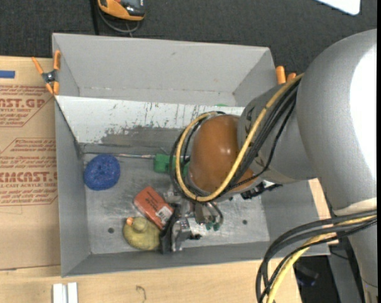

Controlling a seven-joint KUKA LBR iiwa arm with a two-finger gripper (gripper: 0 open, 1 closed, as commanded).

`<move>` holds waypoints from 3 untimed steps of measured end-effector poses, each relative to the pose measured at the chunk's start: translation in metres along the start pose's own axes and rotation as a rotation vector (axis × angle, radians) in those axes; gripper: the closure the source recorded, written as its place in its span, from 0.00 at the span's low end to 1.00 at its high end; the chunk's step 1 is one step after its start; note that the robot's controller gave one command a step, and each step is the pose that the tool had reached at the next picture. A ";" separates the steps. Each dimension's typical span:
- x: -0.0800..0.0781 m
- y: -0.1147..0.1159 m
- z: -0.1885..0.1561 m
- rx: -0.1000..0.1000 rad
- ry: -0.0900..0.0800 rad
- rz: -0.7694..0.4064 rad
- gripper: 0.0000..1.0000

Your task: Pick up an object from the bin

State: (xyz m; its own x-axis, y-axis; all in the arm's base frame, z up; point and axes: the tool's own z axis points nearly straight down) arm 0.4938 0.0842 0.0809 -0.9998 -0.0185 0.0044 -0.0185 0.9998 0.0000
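End effector (176, 232) pointing down near bin floor (111, 210), beside yellow duck (141, 234) and orange box (151, 204); grip state unclear.

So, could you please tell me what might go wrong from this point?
1. The claw is low beside the yellow duck and the orange box, which lie close together. It might catch both or push one aside.
2. It works near the front wall of the bin, so it could scrape the metal or pin the duck against it.
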 end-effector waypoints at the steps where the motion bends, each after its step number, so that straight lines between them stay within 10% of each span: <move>1: 0.003 0.014 0.008 -0.001 -0.009 -0.024 1.00; 2: 0.003 0.014 0.008 -0.001 -0.009 -0.024 1.00; 3: -0.003 0.018 -0.111 0.000 -0.006 -0.064 1.00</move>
State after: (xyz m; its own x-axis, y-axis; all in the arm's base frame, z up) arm 0.4968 0.1019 0.1919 -0.9966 -0.0828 -0.0014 -0.0828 0.9966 0.0000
